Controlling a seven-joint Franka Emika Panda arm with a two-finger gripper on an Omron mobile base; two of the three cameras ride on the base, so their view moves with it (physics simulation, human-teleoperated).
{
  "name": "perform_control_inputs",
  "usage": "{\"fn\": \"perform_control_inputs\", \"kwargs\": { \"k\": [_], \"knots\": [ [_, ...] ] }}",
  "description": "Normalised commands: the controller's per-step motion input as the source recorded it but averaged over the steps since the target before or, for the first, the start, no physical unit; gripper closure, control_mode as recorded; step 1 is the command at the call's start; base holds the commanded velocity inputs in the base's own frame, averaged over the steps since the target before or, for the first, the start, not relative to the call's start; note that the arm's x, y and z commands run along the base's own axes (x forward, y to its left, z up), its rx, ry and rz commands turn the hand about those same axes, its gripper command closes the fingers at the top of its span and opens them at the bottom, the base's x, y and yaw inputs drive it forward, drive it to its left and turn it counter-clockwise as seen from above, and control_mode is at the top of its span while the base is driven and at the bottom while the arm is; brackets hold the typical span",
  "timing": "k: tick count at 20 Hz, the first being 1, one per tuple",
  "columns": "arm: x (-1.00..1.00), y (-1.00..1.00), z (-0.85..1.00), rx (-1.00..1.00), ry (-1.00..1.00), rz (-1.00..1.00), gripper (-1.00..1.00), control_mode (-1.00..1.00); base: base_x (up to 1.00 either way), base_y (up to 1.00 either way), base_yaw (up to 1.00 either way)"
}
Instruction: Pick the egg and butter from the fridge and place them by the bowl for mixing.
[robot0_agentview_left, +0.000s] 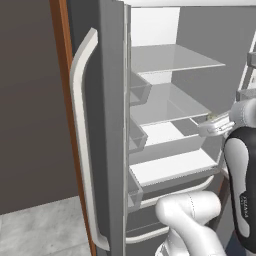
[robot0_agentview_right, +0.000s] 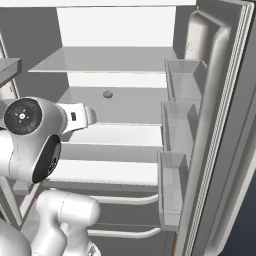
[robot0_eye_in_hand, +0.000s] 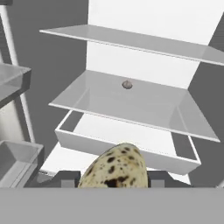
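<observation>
While the fridge (robot0_agentview_right: 220, 100) stands with both doors swung open, the end effector (robot0_eye_in_hand: 114, 181) sits at the mouth of the cavity, level with the middle shelves, and is closed on a speckled egg (robot0_eye_in_hand: 116, 168). In the hand view the egg rises between the two dark finger tips, blunt end low, narrower end up, its long axis running roughly along the line of the fingers.

A second small round speckled lump (robot0_eye_in_hand: 127, 84) lies on the middle shelf (robot0_eye_in_hand: 131, 105), well apart from the end effector, ahead of it and deeper in the fridge, towards the back wall. The right base view places it on the same shelf (robot0_agentview_right: 130, 102), near the rear centre.

Butter cannot be made out on any shelf or in any door bin in these views. The bowl cannot be placed either.

Judgement: the egg is secured and the fetching step is under way. The coming move turns on withdrawing straight back out of the cavity, away from the shelves, keeping clear of the door bins (robot0_agentview_right: 182, 80) to the arm's right.
</observation>
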Motion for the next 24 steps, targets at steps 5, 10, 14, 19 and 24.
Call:
{"fn": "perform_control_inputs", "kwargs": {
  "k": [5,10,14,19,24],
  "knots": [
    [0.0,0.0,0.0,0.0,0.0,0.0,1.0,1.0,-0.86,-0.02,0.0],
    [0.0,0.0,0.0,0.0,0.0,0.0,1.0,1.0,-0.97,-0.33,-0.11],
    [0.0,0.0,0.0,0.0,0.0,0.0,1.0,1.0,-0.61,-0.14,-0.64],
    [0.0,0.0,0.0,0.0,0.0,0.0,1.0,1.0,-0.39,0.0,-0.87],
    [0.0,0.0,0.0,0.0,0.0,0.0,1.0,1.0,-0.23,0.03,-0.98]
  ]
}}
